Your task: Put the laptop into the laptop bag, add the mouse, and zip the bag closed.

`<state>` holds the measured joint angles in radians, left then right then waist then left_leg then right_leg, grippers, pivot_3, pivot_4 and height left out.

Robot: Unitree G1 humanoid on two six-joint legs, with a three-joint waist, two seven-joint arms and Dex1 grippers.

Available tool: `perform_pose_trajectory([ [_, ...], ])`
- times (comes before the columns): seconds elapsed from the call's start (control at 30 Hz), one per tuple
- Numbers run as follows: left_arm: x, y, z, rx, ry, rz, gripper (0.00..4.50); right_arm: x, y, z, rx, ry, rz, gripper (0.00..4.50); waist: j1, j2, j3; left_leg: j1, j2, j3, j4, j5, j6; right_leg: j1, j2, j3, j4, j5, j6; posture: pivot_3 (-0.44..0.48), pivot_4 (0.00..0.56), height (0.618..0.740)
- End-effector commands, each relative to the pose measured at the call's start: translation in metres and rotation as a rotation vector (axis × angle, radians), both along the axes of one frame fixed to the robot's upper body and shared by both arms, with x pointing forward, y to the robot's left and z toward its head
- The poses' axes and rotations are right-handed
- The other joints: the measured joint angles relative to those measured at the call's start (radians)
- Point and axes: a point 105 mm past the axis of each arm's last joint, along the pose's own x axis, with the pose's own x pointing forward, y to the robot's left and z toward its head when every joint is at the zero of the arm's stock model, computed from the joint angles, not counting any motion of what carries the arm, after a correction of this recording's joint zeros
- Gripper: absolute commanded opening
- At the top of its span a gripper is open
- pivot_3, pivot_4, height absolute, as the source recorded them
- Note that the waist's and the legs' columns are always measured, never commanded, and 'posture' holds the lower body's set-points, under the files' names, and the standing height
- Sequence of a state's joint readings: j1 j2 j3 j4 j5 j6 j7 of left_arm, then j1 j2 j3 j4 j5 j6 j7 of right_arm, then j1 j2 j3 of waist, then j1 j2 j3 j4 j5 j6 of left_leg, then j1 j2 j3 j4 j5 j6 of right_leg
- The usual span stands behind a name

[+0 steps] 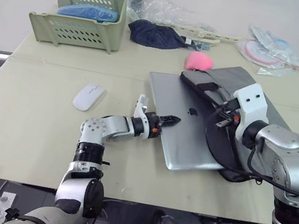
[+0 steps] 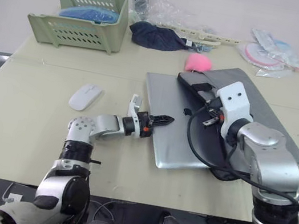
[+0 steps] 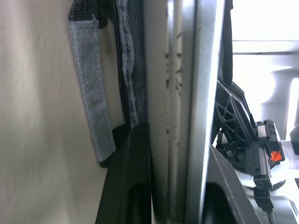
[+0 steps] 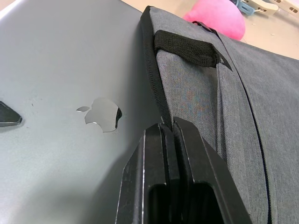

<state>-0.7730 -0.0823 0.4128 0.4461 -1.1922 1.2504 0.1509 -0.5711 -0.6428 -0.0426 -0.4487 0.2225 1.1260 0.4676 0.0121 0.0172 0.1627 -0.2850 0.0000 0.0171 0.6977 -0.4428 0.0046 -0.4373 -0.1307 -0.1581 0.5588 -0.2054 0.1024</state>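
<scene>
Nearest the front edge of the table (image 1: 28, 143), reached across toward the laptop (image 1: 179, 140): left gripper (image 1: 170, 119), fingers clamped on the laptop's left long edge, one finger above the lid and one below, as seen edge-on in the left wrist view. Lay flat near the table's middle-right, that laptop, silver lid up, logo showing, long axis running from the far side toward the front edge, its right portion already under the mouth of the laptop bag (image 1: 240, 87). Sat farther right, toward the right edge, the grey bag, its pink pompom (image 1: 199, 61) at the far corner. Closed on the bag's black-edged upper lip, right gripper (image 4: 169, 128), fingers pressed together with the fabric rim pinched between them, seemingly holding the opening lifted. Judged: laptop only partly in; the coming move would need a push rightward, across the laptop's short axis, into the bag, and the left arm is placed for it, being on the exposed side. Risk judged: the laptop's near corner catching on the zipper edging. Rested well apart to the left of the laptop, on bare table, white mouse (image 1: 89, 96), untouched, nearer the left arm. At the far left corner, green basket (image 1: 77, 29); beside it a dark blue cloth bundle (image 1: 154, 34).
</scene>
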Motion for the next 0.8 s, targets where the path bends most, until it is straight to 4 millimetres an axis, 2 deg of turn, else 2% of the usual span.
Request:
perform_pose_trajectory([
  [0.03, 0.002, -0.003, 0.020, -0.064, -0.072, 0.016, 0.49, -0.005, 0.009, 0.021, -0.007, -0.086, 0.025, 0.09, 0.000, 0.000, 0.000, 0.000, 0.000, 0.000, 0.000, 0.000, 0.000, 0.000, 0.000, 0.000, 0.000, 0.000, 0.000, 0.000, 0.150, 0.740],
  [0.6, 0.002, -0.033, 0.018, -0.075, -0.064, 0.005, 0.49, -0.010, 0.020, 0.025, 0.027, -0.081, 0.038, 0.09, 0.003, 0.000, 0.000, 0.000, 0.000, 0.000, 0.000, 0.000, 0.000, 0.000, 0.000, 0.000, 0.000, 0.000, 0.000, 0.000, 0.150, 0.740],
  [0.8, 0.000, -0.049, 0.018, -0.081, -0.064, -0.021, 0.49, -0.011, 0.026, 0.028, 0.041, -0.083, 0.047, 0.09, 0.004, 0.000, 0.000, 0.000, 0.000, 0.000, 0.000, 0.000, 0.000, 0.000, 0.000, 0.000, 0.000, 0.000, 0.000, 0.000, 0.150, 0.740],
])
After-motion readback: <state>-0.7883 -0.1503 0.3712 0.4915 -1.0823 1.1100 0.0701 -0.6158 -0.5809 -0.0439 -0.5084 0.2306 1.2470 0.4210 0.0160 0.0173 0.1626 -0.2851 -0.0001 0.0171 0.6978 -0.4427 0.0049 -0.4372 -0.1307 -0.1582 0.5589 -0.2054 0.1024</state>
